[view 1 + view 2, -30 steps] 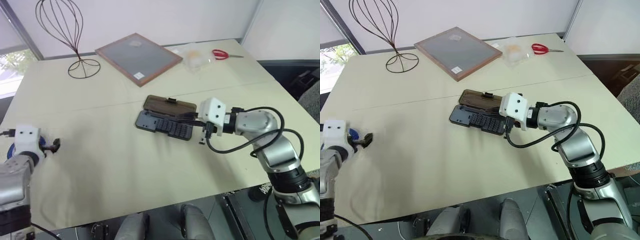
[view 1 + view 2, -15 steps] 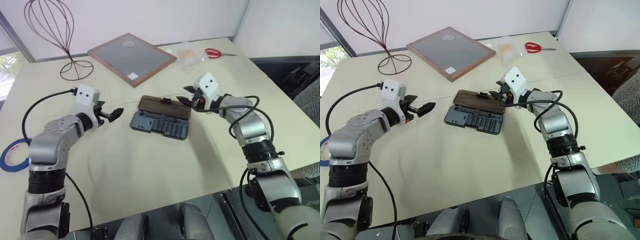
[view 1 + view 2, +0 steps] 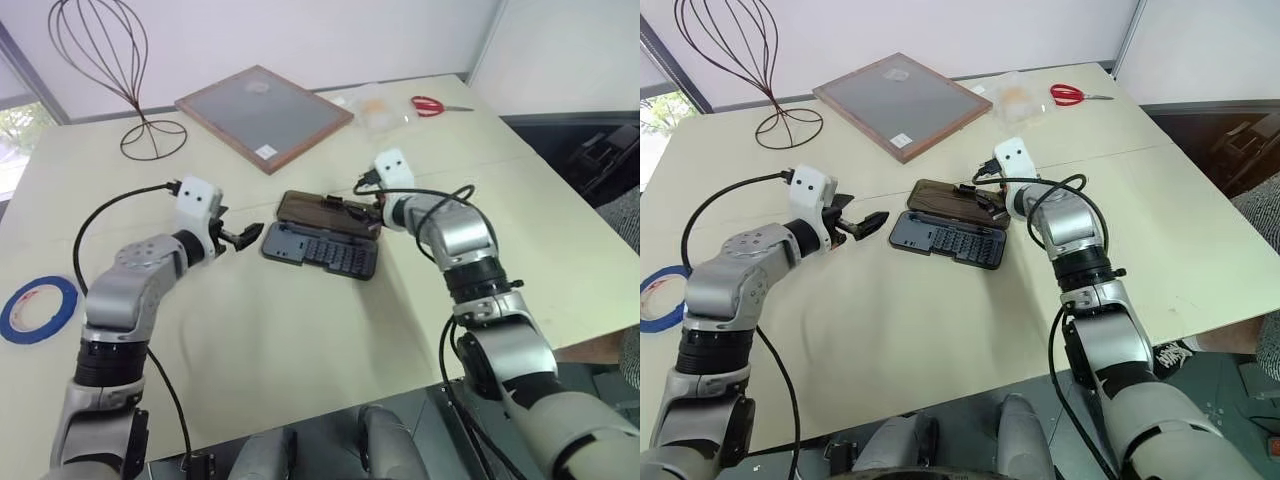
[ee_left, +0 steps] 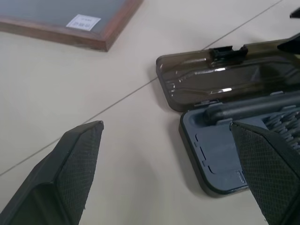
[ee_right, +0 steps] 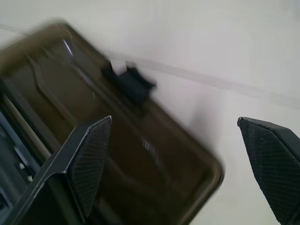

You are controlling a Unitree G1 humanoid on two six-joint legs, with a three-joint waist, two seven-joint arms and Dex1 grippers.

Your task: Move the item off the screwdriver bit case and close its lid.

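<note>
Lying flat at the surface's left edge, the blue tape roll (image 3: 38, 308) is well apart from the left gripper (image 3: 247, 235), open beside the open bit case (image 3: 322, 250); its smoky-brown lid (image 3: 330, 214) lies back under the open right gripper (image 3: 990, 196).

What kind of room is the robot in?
Probably a lab or workshop: a big pale table holds a screwdriver bit case, blue tape and red scissors.
</note>
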